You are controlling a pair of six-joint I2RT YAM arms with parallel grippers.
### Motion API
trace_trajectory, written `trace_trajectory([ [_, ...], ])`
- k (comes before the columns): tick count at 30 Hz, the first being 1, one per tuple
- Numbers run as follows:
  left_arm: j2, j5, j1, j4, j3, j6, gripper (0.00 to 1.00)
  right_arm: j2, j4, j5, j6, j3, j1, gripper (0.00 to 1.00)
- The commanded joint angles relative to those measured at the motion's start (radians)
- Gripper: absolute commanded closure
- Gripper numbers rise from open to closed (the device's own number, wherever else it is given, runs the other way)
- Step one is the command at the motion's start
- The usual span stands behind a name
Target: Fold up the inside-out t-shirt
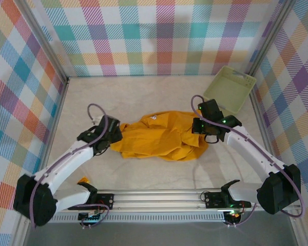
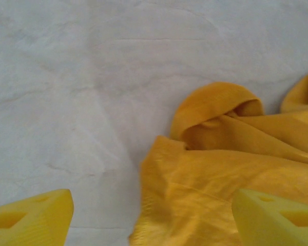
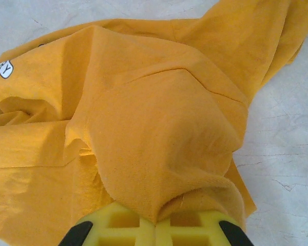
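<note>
The inside-out t-shirt point(image 1: 154, 136) lies crumpled in a mustard-orange heap at the middle of the table, its white neck label point(image 1: 154, 117) near the far edge. My left gripper point(image 1: 114, 134) is at the heap's left end, open, with its yellow fingers point(image 2: 36, 215) wide apart. A hem edge of the t-shirt point(image 2: 220, 169) lies on the table between them, held by neither. My right gripper point(image 1: 203, 134) is at the heap's right end. In the right wrist view the right gripper point(image 3: 155, 223) is shut on a fold of the t-shirt point(image 3: 143, 113), which drapes away from the fingertips.
A pale green basket point(image 1: 230, 88) stands tilted at the back right corner, just beyond the right arm. Plaid walls close in the left, back and right sides. A metal rail point(image 1: 159, 197) runs along the near edge between the arm bases.
</note>
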Motion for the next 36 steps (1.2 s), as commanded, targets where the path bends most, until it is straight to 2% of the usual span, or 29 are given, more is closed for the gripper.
trace_trajectory([
  [1, 0.145, -0.109, -0.021, -0.117, 0.070, 0.018, 0.19, -0.025, 0.023, 0.003, -0.003, 0.010, -0.002, 1.00],
  [6, 0.309, -0.109, -0.024, -0.157, 0.120, 0.013, 0.18, -0.032, 0.016, 0.026, -0.007, 0.014, -0.002, 1.00],
  [11, 0.333, -0.108, 0.012, -0.146, 0.099, -0.010, 0.32, -0.033, 0.012, 0.046, -0.007, 0.013, -0.004, 1.00],
  [18, 0.310, -0.065, 0.089, -0.102, 0.065, 0.000, 0.57, -0.033, 0.014, 0.050, -0.009, 0.011, -0.005, 1.00],
  [25, 0.327, 0.025, 0.098, -0.039, 0.051, 0.024, 0.67, -0.037, 0.013, 0.048, -0.012, 0.014, -0.007, 1.00],
  [28, 0.320, 0.064, 0.107, -0.012, 0.041, 0.027, 0.76, -0.037, 0.012, 0.049, -0.013, 0.014, -0.007, 1.00],
  [32, 0.250, 0.170, 0.145, 0.062, 0.002, 0.040, 0.92, -0.038, 0.001, 0.070, -0.024, 0.025, -0.007, 1.00],
  [34, 0.162, 0.302, 0.195, 0.138, -0.039, 0.051, 1.00, -0.043, -0.027, 0.093, -0.035, 0.051, -0.017, 1.00],
  [36, 0.030, 0.442, 0.264, 0.230, -0.080, 0.053, 1.00, -0.062, -0.055, 0.101, -0.047, 0.091, -0.053, 1.00],
])
